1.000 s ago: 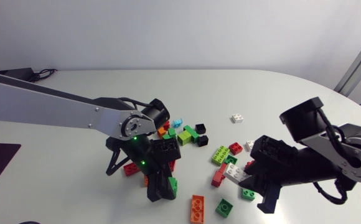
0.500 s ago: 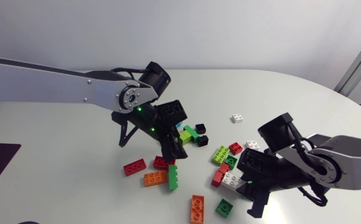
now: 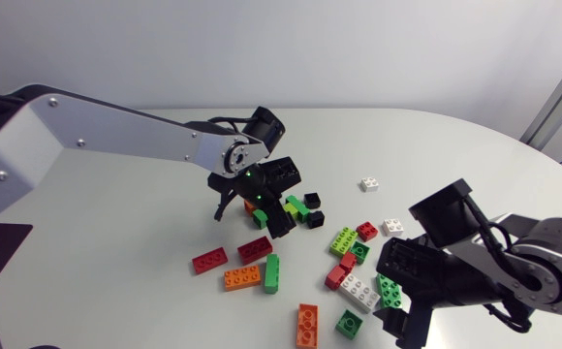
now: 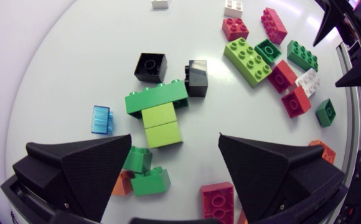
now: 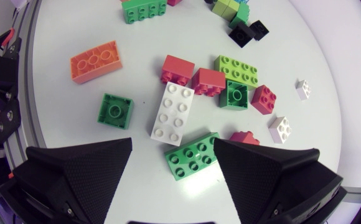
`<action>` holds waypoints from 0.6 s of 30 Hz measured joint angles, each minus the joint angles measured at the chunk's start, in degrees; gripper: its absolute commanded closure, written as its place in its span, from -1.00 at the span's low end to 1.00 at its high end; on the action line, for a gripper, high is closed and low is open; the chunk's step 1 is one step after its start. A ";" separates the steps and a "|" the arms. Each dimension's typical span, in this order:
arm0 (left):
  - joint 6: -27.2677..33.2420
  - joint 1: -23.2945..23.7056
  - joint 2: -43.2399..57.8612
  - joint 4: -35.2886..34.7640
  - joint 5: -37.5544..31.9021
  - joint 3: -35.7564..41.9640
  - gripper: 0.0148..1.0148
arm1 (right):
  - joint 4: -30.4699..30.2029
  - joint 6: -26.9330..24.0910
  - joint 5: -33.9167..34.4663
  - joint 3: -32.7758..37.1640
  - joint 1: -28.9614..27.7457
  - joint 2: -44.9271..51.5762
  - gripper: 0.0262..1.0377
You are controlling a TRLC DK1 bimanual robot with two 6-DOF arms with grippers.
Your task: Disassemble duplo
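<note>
Left end effector (image 4: 174, 177): spread wide and empty. It hangs over the counter (image 3: 126, 262), with the green-and-lime stack (image 4: 159, 112) just ahead of its fingertips and roughly centred in the gap.
Green-and-lime stack: a dark green brick laid across two lime ones, flat on the counter. I judge it not yet pulled apart.
Black brick (image 4: 196, 78): touching one end of the stack. Whether it is clipped on or only resting against it is hard to tell from here.
Hollow black brick (image 4: 150, 66): just beside the stack, on the side away from the fingers.
Blue brick (image 4: 102, 119): near the stack but apart from it.
Small green bricks (image 4: 149, 182): between the stack and one left finger, close against that finger.
Right end effector (image 5: 171, 180): also spread and empty, well apart from the stack. A green brick (image 5: 192, 155) lies at its fingertips and a white brick (image 5: 173, 113) just ahead.
Risk, sliding: with nothing bracing the stack, a one-sided touch would likely skate it across the counter.
Risk, jamming: the small green bricks could be swept in as the fingers close and spoil the grip.
Risk, wrong grip: clamping across both layers would press the stack together rather than split it.
Risk, scatter: a low move by the right arm could knock the loose bricks under it.
</note>
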 measured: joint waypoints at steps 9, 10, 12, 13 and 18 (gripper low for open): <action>-0.24 -0.09 3.80 2.67 -3.48 2.84 -0.89 | -3.80 0.44 0.17 1.79 0.81 -5.49 -0.92; -0.31 -0.15 4.26 2.82 -4.11 3.17 -0.88 | -3.96 0.46 0.17 1.79 0.81 -5.77 -0.92; -0.59 -0.24 4.90 2.93 -4.74 3.52 -0.85 | -4.20 0.50 0.17 1.81 0.81 -6.27 -0.92; -0.61 -0.35 5.18 2.93 -4.96 3.74 -0.82 | -4.42 0.63 0.17 1.81 0.83 -6.47 -0.92; -1.03 -0.85 5.75 2.95 -6.01 4.76 -0.20 | -5.35 0.87 0.20 1.88 1.11 -7.52 -0.92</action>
